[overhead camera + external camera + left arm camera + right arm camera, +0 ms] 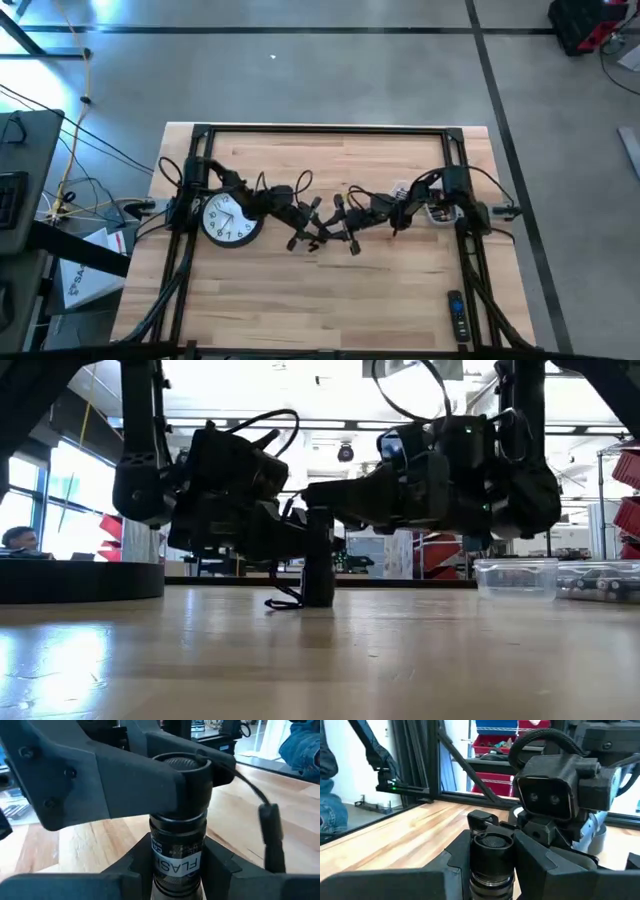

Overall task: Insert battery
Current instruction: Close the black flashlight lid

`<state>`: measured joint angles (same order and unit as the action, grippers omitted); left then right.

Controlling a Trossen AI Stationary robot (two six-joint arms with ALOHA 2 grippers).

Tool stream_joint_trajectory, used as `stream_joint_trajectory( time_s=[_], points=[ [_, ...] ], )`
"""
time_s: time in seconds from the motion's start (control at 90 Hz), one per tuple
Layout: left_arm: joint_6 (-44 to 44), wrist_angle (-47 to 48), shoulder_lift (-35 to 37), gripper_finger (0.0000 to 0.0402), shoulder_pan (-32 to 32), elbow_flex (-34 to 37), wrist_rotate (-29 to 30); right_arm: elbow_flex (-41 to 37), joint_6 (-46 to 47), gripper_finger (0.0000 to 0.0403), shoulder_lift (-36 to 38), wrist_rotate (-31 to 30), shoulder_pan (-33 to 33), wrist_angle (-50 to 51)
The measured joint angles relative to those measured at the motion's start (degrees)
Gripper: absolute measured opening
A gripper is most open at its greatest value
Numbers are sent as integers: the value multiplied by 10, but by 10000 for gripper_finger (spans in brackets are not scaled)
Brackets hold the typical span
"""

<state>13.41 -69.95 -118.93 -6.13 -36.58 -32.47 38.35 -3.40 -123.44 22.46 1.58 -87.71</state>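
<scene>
A black flashlight (318, 565) stands upright near the middle of the wooden table (330, 290), and its cord (285, 601) lies on the wood beside it. My left gripper (177, 870) reaches in from the table's left and is shut on the labelled body. From the right, my right gripper (492, 857) is shut on the flashlight's top cap. In the high view both grippers (322, 232) meet over the flashlight. The battery is out of view. My left gripper pinches the flashlight's labelled body (176, 862) between its two fingers (127, 872), below the cap. It comes in nearly level from the table's left, across the upright flashlight, whose lower end (318, 600) stands on the table. My right gripper pinches the flashlight's top cap (492, 842) between its two fingers (535, 857), above the left gripper's hold. It comes from the table's right, slanting down a little, with the fingers lying across the upright flashlight.
A round wall clock (231, 219) lies face up under the left arm. A clear plastic box (515, 578) stands at the right near the right arm's base. A remote control (456, 315) lies at the near right. Bare wood stretches along the near edge.
</scene>
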Motion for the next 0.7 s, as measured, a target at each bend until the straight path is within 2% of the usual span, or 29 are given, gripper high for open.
stream_joint_trajectory(
  time_s=[0.7],
  points=[
    [9,0,0,101,0,-2,-3,1,-31,85,0,13,9,13]
  ],
)
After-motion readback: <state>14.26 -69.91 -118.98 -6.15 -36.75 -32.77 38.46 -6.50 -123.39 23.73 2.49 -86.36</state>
